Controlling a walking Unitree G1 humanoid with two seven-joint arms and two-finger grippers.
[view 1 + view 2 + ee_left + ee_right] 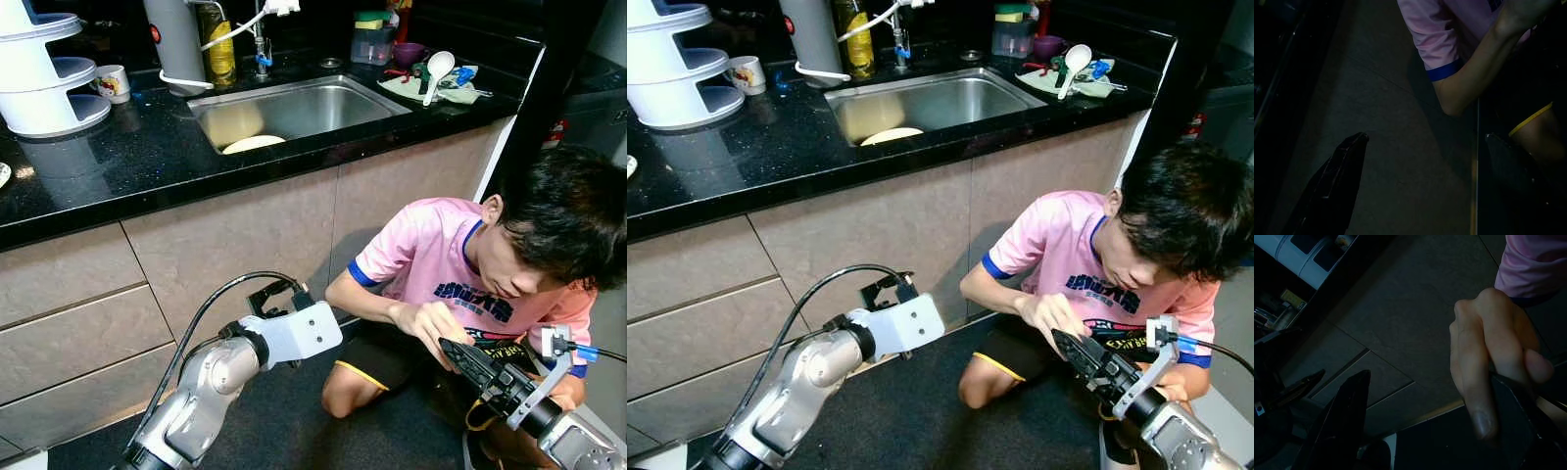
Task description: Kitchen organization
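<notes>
A person in a pink shirt (431, 255) crouches on the floor before the cabinets. Their hand (426, 321) holds one finger (1515, 406) of my right gripper (453, 351), which is low at the right. In the right wrist view its two black fingers stand apart, so it is open with nothing else between them. My left gripper (884, 289) is raised at the lower left, close to the cabinet front (225, 245). It is open, and the left wrist view has mostly the cabinet front between its fingers (1337, 181).
A black counter (127, 166) runs across the top with a steel sink (323, 103) holding a pale plate (253, 144). On it stand a white tiered rack (44, 78), a mug (113, 82), a bottle (220, 54) and a white spoon (438, 67). Drawers (69, 313) are at the left.
</notes>
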